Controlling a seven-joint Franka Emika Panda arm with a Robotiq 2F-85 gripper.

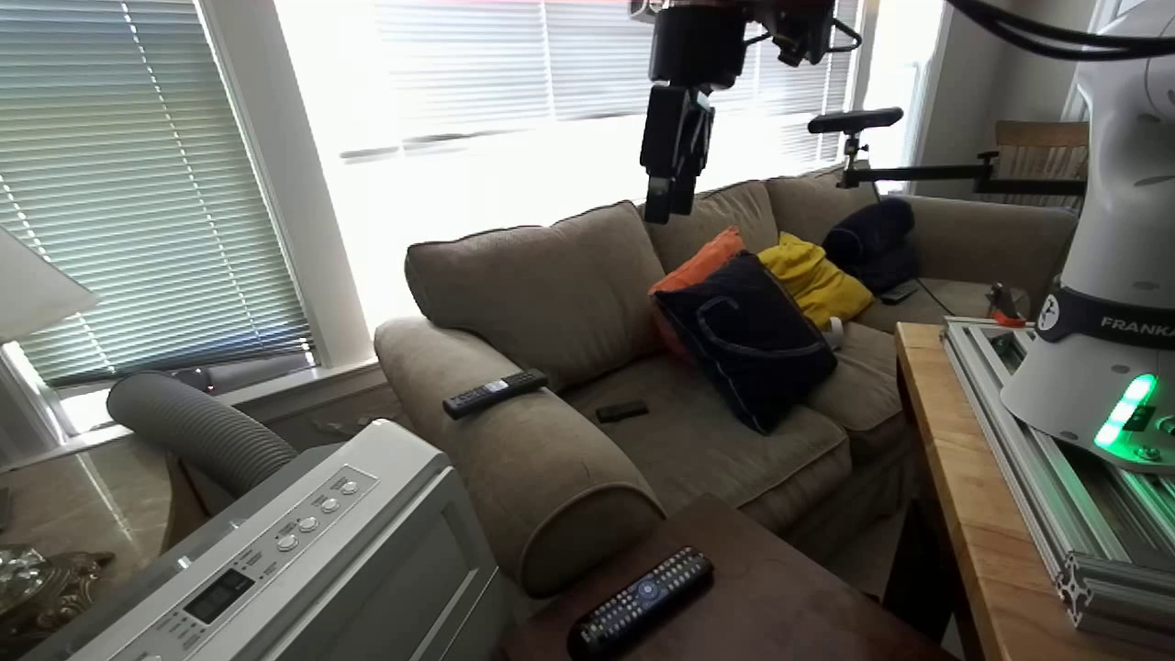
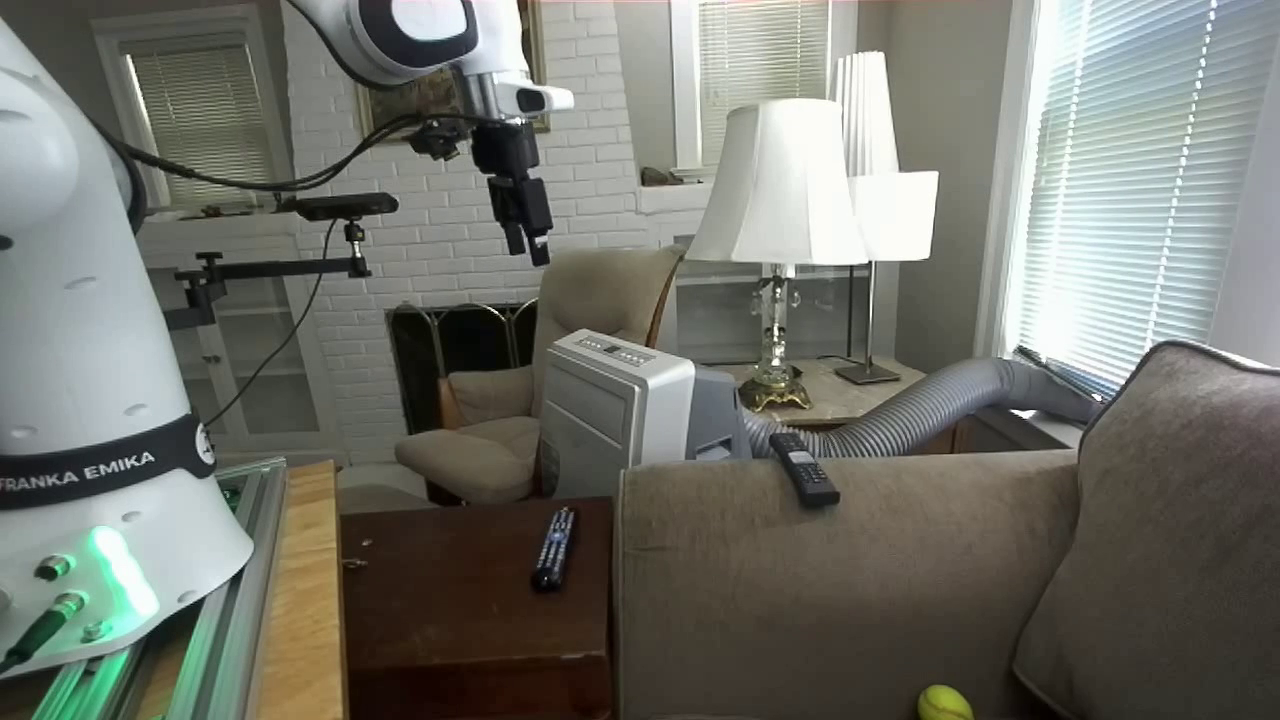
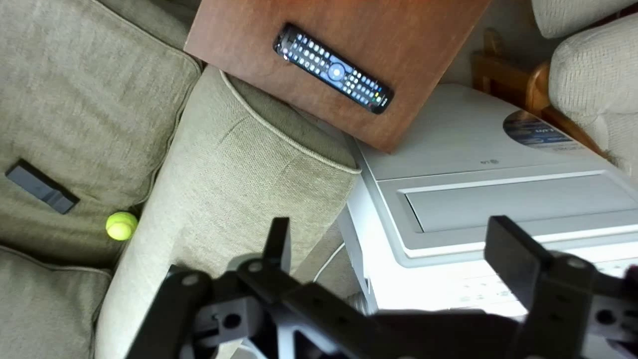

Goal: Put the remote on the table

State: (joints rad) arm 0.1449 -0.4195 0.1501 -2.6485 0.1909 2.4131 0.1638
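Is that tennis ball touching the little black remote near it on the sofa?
Apart. The wrist view shows it: a strip of the cushion separates the ball from the remote's nearer end.

- In an exterior view, the sofa [image 2: 850, 590] runs along the right edge of the table [image 2: 450, 575], the bench [image 2: 305, 580] beside the left one.
- Behind the far right corner, the air conditioner [image 2: 600, 420]; beyond the far edge, an armchair [image 2: 600, 290].
- On the seat [image 1: 698, 454], well apart from the near right corner, the remote [image 3: 42, 185] (a ball [image 3: 121, 226] between it and the armrest [image 3: 224, 164]).
- Across the armrest, a second remote [image 1: 496, 393].
- On the table, near the right edge, a third remote [image 2: 554, 548].
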